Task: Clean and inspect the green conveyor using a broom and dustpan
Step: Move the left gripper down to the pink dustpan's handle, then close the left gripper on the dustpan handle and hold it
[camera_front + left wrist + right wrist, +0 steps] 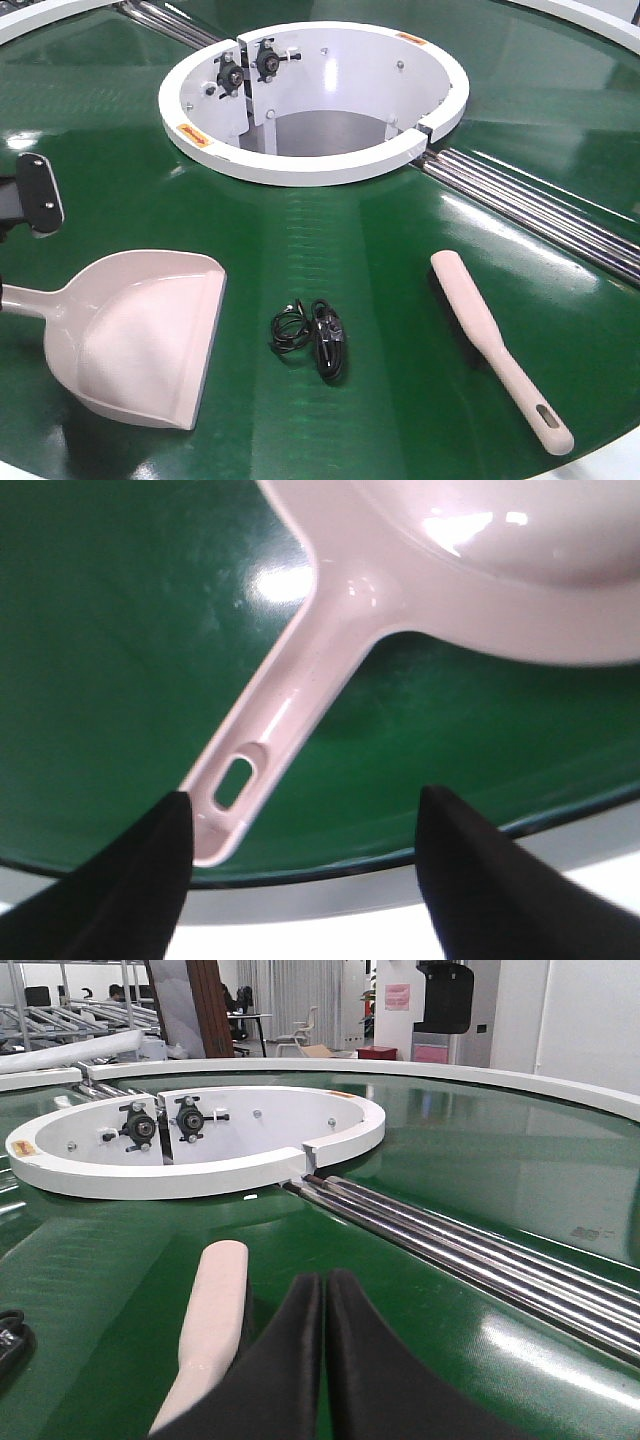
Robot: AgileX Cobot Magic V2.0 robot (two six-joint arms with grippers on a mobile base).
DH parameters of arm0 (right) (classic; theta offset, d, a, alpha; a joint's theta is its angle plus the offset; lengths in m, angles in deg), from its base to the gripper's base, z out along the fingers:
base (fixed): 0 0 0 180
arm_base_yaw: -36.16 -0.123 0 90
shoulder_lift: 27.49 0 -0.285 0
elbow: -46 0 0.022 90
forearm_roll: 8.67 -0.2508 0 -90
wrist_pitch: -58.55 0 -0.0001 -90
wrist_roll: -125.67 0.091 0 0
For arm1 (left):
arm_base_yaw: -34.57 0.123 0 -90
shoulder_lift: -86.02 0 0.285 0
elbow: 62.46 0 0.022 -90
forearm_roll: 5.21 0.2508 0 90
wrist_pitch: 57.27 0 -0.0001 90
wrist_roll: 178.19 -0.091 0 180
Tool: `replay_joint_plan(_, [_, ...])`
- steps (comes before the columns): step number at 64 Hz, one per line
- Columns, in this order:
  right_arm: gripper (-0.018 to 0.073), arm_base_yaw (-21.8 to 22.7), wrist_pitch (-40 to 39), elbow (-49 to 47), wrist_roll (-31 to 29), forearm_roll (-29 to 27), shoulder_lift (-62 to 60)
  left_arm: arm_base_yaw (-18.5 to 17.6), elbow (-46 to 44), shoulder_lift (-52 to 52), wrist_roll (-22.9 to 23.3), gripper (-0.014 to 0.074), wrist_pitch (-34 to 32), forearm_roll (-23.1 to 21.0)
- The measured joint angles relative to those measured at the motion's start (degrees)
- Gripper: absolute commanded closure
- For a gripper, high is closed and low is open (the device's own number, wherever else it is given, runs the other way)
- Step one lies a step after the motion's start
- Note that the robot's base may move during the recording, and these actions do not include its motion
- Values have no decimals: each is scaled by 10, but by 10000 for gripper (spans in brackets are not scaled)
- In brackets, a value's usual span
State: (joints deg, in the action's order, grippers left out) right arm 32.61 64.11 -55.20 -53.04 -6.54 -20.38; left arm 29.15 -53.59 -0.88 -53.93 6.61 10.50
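Dustpan [140,335], cable bundle [312,338] and broom [495,345] lie in a row on the green conveyor [320,230].
The dustpan lies at the left, its handle running off leftward and its lip facing the coiled cable bundle in the middle. The broom lies well to the right of the bundle, handle end nearest the conveyor's near edge, head pointing away. The hub [300,165] sits behind all three, and the rails [540,205] run from its right side outward, behind the broom.
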Motion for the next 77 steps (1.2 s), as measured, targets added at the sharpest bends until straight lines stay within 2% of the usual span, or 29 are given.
replay_joint_plan(6, [568,0,0,0,0,0,0,0,-1,4,-45,153,-22,2])
replay_joint_plan(24, [568,0,0,0,0,0,0,0,-4,52,-64,140,-24,4])
replay_joint_plan(36, [568,0,0,0,0,0,0,0,-4,58,-98,120,-24,4])
replay_joint_plan(61, [568,0,0,0,0,0,0,0,-4,101,-118,92,-32,8])
replay_joint_plan(77, [568,0,0,0,0,0,0,0,-5,121,-120,89,-65,21])
